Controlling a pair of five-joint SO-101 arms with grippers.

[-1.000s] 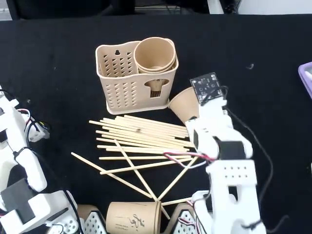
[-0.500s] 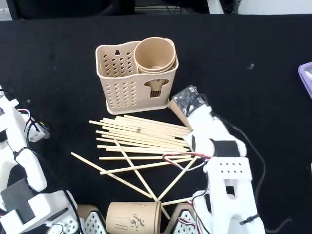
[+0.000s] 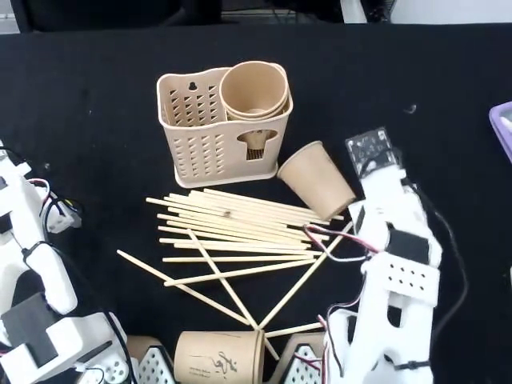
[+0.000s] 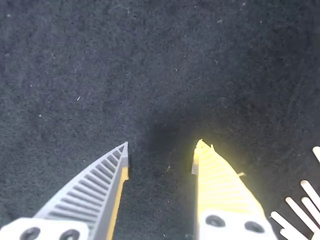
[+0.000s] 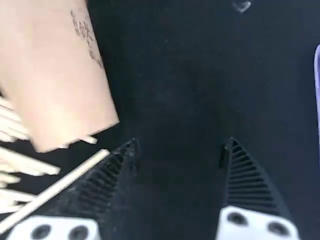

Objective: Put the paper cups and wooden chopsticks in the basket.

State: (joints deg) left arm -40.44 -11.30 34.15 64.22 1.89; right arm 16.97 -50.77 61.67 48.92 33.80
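Observation:
The beige slotted basket (image 3: 210, 132) stands upright at mid-table with stacked paper cups (image 3: 254, 88) in its right compartment. One paper cup (image 3: 317, 181) (image 5: 55, 75) lies on its side just right of the basket's front. Wooden chopsticks (image 3: 236, 232) (image 5: 50, 185) are scattered in front of the basket. Another paper cup (image 3: 218, 357) lies on its side at the near edge. My right gripper (image 5: 177, 150) is open over bare cloth right beside the fallen cup, holding nothing. My left gripper (image 4: 162, 147) is open over bare cloth, with chopstick ends (image 4: 300, 205) off to one side.
The table is covered in black cloth (image 3: 96, 88). The right arm (image 3: 392, 248) stands right of the chopsticks, the left arm (image 3: 32, 280) at the near left corner. A purple object (image 3: 504, 128) shows at the right edge.
The right arm swung left over the fallen cup, then back right, and now sits beside it. The cup has shifted slightly and lies in full view. The left arm has not moved.

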